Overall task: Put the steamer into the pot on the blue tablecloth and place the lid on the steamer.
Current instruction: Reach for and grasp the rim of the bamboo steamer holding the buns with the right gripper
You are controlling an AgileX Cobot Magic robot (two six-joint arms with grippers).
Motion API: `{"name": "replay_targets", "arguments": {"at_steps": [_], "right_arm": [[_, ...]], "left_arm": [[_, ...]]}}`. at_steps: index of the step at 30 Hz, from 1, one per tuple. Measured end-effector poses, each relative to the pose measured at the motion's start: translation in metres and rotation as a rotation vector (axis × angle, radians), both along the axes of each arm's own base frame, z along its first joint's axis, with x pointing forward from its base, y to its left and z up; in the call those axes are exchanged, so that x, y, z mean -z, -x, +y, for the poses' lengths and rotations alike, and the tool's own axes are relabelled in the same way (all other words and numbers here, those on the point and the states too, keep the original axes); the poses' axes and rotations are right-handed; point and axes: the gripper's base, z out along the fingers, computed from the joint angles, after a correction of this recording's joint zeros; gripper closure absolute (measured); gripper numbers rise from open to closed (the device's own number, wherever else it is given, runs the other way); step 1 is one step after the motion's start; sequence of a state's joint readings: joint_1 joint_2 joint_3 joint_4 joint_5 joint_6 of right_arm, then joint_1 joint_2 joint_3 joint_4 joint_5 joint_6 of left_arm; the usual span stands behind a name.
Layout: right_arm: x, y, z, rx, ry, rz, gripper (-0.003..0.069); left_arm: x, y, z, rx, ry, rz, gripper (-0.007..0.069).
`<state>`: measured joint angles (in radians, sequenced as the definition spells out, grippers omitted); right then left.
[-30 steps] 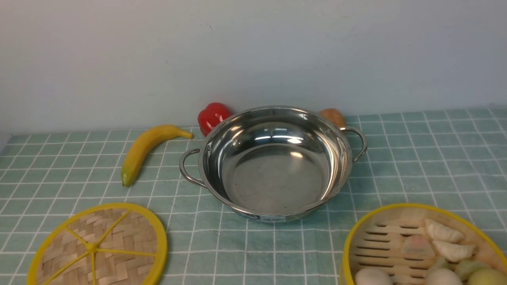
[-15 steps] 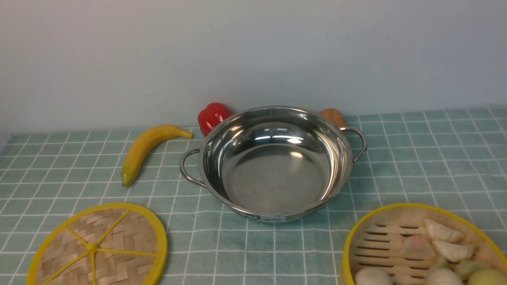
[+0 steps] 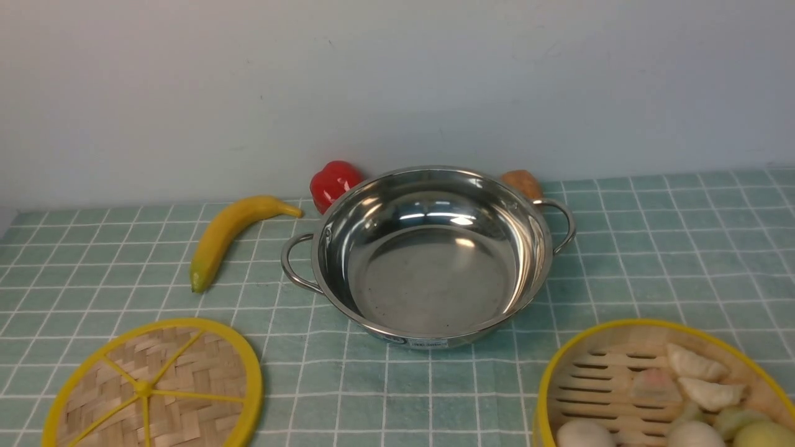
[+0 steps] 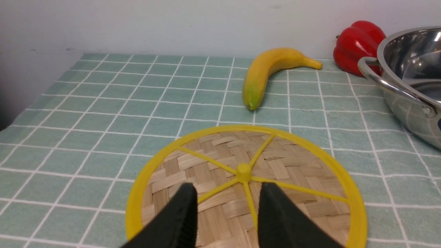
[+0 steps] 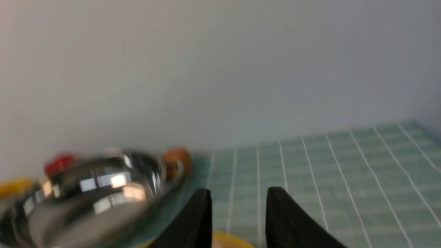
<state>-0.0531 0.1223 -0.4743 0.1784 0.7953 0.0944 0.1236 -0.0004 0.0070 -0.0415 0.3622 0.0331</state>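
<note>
I find the round bamboo-slat steamer with yellow rims (image 3: pixel 596 372) at the near right corner of the front view. It sits on the pale blue-green grid-lined tablecloth (image 3: pixel 652 248) with toy buns and dumplings on its slatted floor, and the frame edge cuts part of it off. It is not in the pot. A sliver of its yellow rim (image 3: pixel 646 321) also shows just beneath the right gripper (image 5: pixel 238 191) in the right wrist view. That gripper's two black fingers stand apart with nothing between them, so it is released. The view is blurred, and I cannot tell how high the gripper is above the steamer.

The shallow, shiny stainless-steel pot with two loop handles (image 3: pixel 428 273) stands upright and empty at the middle of the cloth. It is apart from the steamer, behind it and to its left.

The flat round woven-bamboo lid with a yellow rim and five spokes (image 3: pixel 155 391) lies flat at the near left, well apart from the steamer. The left gripper (image 4: pixel 227 187) is short of the lid, fingers spread and grasping nothing. The tips do not touch the weave.

A yellow banana (image 3: pixel 227 233) lies to the left of the pot. A red bell pepper (image 3: pixel 333 181) is just behind the pot's left side and a small brown item (image 3: pixel 523 183) just behind its right side, both against the pale wall.
</note>
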Motion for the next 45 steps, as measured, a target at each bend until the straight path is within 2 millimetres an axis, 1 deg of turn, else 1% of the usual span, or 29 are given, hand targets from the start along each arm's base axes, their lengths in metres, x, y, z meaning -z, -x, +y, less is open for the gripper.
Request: {"name": "replay_targets", "arguments": {"at_steps": [1,3,5,6,7,8,9,12,13,14,15,16,17,18,20,21,22,23,24,25,28,30,35,38,41,43,45], "right_arm": [[0.001,-0.003,0.002,-0.05,0.083,0.091,0.0417],[0.0,-0.007,0.004,-0.104,0.139,0.158,0.0417],[-0.006,-0.021,0.01,-0.238,0.222,0.254,0.0417],[-0.009,-0.029,0.014,-0.299,0.237,0.286,0.0417],[-0.013,-0.045,0.019,-0.394,0.236,0.328,0.0417],[-0.015,-0.056,0.023,-0.449,0.22,0.353,0.0417],[-0.014,-0.058,0.023,-0.456,0.206,0.364,0.0417],[-0.019,-0.086,0.031,-0.575,0.153,0.429,0.0417],[-0.02,-0.105,0.034,-0.64,0.121,0.485,0.0417],[-0.022,-0.11,0.035,-0.654,0.118,0.492,0.0417],[-0.023,-0.127,0.041,-0.719,0.112,0.545,0.0417],[-0.023,-0.129,0.041,-0.721,0.111,0.551,0.0417],[-0.022,-0.144,0.048,-0.774,0.14,0.592,0.0417],[-0.02,-0.153,0.053,-0.811,0.185,0.623,0.0417],[-0.016,-0.163,0.064,-0.871,0.285,0.671,0.0417],[-0.015,-0.164,0.065,-0.878,0.296,0.677,0.0417],[-0.008,-0.168,0.076,-0.929,0.375,0.732,0.0417],[-0.004,-0.169,0.081,-0.943,0.397,0.763,0.0417],[0.003,-0.169,0.091,-0.966,0.424,0.811,0.0417],[0.004,-0.17,0.091,-0.96,0.425,0.819,0.0417],[0.019,-0.168,0.11,-0.987,0.49,0.916,0.0417],[0.023,-0.164,0.12,-1.016,0.536,0.935,0.0417],[0.028,-0.157,0.133,-1.045,0.587,0.954,0.0417],[0.032,-0.153,0.134,-1.048,0.601,0.969,0.0417],[0.052,-0.142,0.129,-1.038,0.61,1.059,0.0417],[0.057,-0.14,0.127,-1.036,0.61,1.085,0.0417],[0.069,-0.134,0.124,-1.035,0.599,1.135,0.0417]], "left_arm": [[0.0,0.0,0.0,0.0,0.0,0.0,0.0382],[0.0,0.0,0.0,0.0,0.0,0.0,0.0382],[0.0,0.0,0.0,0.0,0.0,0.0,0.0382],[0.0,0.0,0.0,0.0,0.0,0.0,0.0382],[0.0,0.0,0.0,0.0,0.0,0.0,0.0382],[0.0,0.0,0.0,0.0,0.0,0.0,0.0382],[0.0,0.0,0.0,0.0,0.0,0.0,0.0382],[0.0,0.0,0.0,0.0,0.0,0.0,0.0382],[0.0,0.0,0.0,0.0,0.0,0.0,0.0382],[0.0,0.0,0.0,0.0,0.0,0.0,0.0382],[0.0,0.0,0.0,0.0,0.0,0.0,0.0382],[0.0,0.0,0.0,0.0,0.0,0.0,0.0382],[0.0,0.0,0.0,0.0,0.0,0.0,0.0382],[0.0,0.0,0.0,0.0,0.0,0.0,0.0382],[0.0,0.0,0.0,0.0,0.0,0.0,0.0382],[0.0,0.0,0.0,0.0,0.0,0.0,0.0382],[0.0,0.0,0.0,0.0,0.0,0.0,0.0382],[0.0,0.0,0.0,0.0,0.0,0.0,0.0382],[0.0,0.0,0.0,0.0,0.0,0.0,0.0382],[0.0,0.0,0.0,0.0,0.0,0.0,0.0382],[0.0,0.0,0.0,0.0,0.0,0.0,0.0382],[0.0,0.0,0.0,0.0,0.0,0.0,0.0382],[0.0,0.0,0.0,0.0,0.0,0.0,0.0382],[0.0,0.0,0.0,0.0,0.0,0.0,0.0382],[0.0,0.0,0.0,0.0,0.0,0.0,0.0382],[0.0,0.0,0.0,0.0,0.0,0.0,0.0382],[0.0,0.0,0.0,0.0,0.0,0.0,0.0382]]}}
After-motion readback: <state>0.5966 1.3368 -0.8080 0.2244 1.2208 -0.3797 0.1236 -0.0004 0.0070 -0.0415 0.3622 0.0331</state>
